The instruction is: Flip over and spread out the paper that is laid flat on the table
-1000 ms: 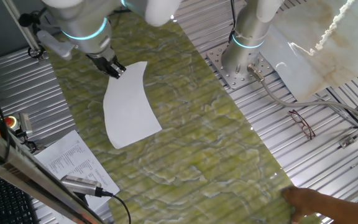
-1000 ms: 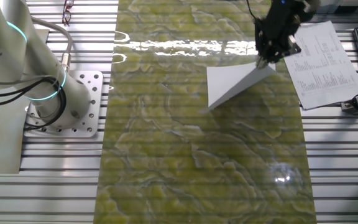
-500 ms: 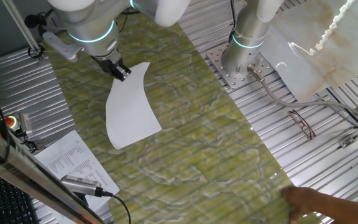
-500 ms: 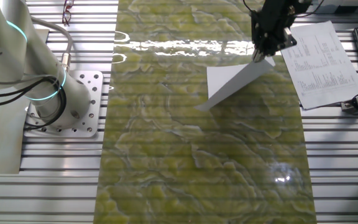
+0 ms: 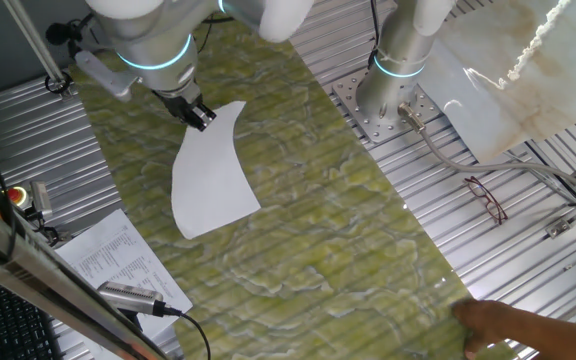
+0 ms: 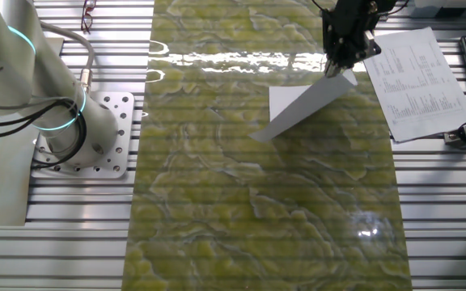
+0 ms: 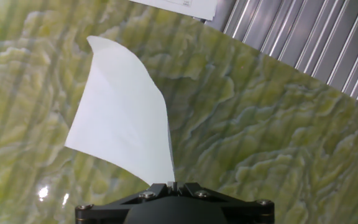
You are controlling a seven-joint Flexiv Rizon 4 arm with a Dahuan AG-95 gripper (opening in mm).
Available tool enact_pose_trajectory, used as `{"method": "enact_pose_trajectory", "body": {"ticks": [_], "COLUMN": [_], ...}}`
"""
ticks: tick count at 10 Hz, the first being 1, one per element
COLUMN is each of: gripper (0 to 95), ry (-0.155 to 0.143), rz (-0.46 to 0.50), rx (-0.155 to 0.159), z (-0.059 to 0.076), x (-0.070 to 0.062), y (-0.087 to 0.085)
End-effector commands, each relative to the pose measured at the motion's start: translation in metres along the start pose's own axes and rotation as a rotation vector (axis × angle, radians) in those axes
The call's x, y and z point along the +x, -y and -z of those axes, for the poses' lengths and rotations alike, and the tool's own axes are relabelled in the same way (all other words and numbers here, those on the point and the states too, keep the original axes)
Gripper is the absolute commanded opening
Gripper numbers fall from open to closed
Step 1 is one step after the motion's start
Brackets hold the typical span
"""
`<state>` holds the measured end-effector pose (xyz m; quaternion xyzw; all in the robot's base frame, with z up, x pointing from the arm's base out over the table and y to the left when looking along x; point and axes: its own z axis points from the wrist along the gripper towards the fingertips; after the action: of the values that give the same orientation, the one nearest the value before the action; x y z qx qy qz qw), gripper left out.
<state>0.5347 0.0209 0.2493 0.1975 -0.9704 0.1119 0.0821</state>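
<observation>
The paper (image 5: 211,170) is a blank white sheet on the green-yellow marbled table (image 5: 308,230). My gripper (image 5: 199,116) is shut on the paper's far corner and holds that end lifted, so the sheet curves up while its near end rests on the table. In the other fixed view the gripper (image 6: 336,71) pinches the upper right corner of the paper (image 6: 306,103), which slopes down to the left. In the hand view the paper (image 7: 120,118) rises from between the closed black fingers (image 7: 173,185) and curls away.
Printed sheets (image 5: 118,262) and a silver cylinder (image 5: 128,296) lie left of the table; the printed sheets also show in the other fixed view (image 6: 417,69). The arm's base (image 5: 393,95) stands on ribbed metal. Glasses (image 5: 486,197) lie at right. A hand (image 5: 513,330) is at the bottom right.
My gripper has barely moved the held corner, and the paper's shape is much the same.
</observation>
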Motion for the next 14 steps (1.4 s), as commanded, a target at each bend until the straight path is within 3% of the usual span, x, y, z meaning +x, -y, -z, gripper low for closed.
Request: {"method": "enact_pose_trajectory", "body": {"ticks": [1,2,3,6,13,14], "gripper": [0.0,0.0,0.0,0.0,0.0,0.0], "ry": [0.002,0.003,0.024,0.124,0.191,0.19], "rz": [-0.009,-0.014,-0.022,-0.025,-0.02,-0.019], "rx": [0.006,0.008,0.016,0.047,0.069,0.069], "z": [-0.001,-0.003,-0.004,-0.004,-0.008,-0.008], "x": [-0.001,-0.002,-0.002,-0.003,-0.009,-0.01], "y": [-0.002,-0.004,-0.007,-0.011,-0.021,-0.022]}}
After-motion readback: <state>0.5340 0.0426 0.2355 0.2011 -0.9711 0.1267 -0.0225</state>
